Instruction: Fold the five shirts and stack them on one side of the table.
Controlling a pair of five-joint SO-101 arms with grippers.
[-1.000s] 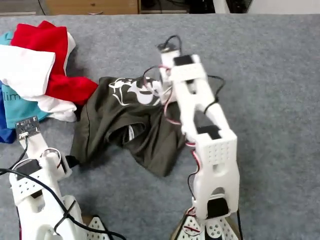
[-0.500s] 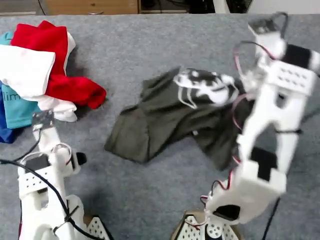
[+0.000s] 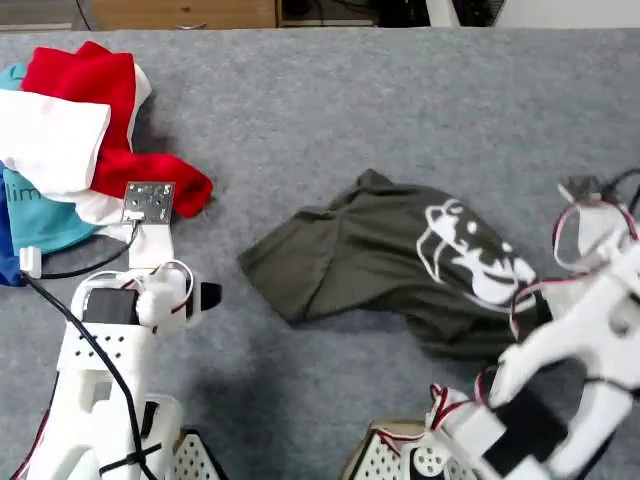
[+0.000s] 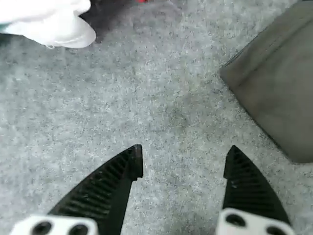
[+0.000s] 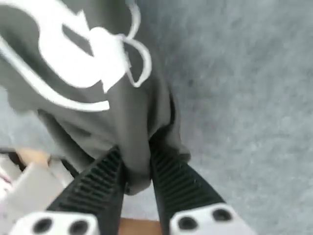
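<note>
A dark olive shirt [image 3: 380, 255] with a white print [image 3: 470, 255] lies spread right of the table's middle. My right gripper [image 5: 134, 156] is shut on a bunched fold of this shirt [image 5: 98, 73], at its right front edge beside the right arm [image 3: 590, 320]. My left gripper [image 4: 183, 166] stands open over bare grey cloth, a short way left of the shirt's near corner [image 4: 279, 93]. In the high view the left gripper [image 3: 205, 295] sits at the front left. Red [image 3: 90, 90], white [image 3: 50, 140] and teal [image 3: 35, 215] shirts lie heaped at the back left.
A blue shirt's edge [image 3: 8, 250] pokes out under the heap at the table's left side. A white sleeve [image 4: 54, 24] of the heap lies beyond the left gripper. Grey cloth [image 3: 300, 120] covers the table, with free room at the back and far right.
The right arm has dragged the olive shirt from the middle to the right and nearer the front, spreading it out. The left gripper has shifted right, toward the shirt's left edge.
</note>
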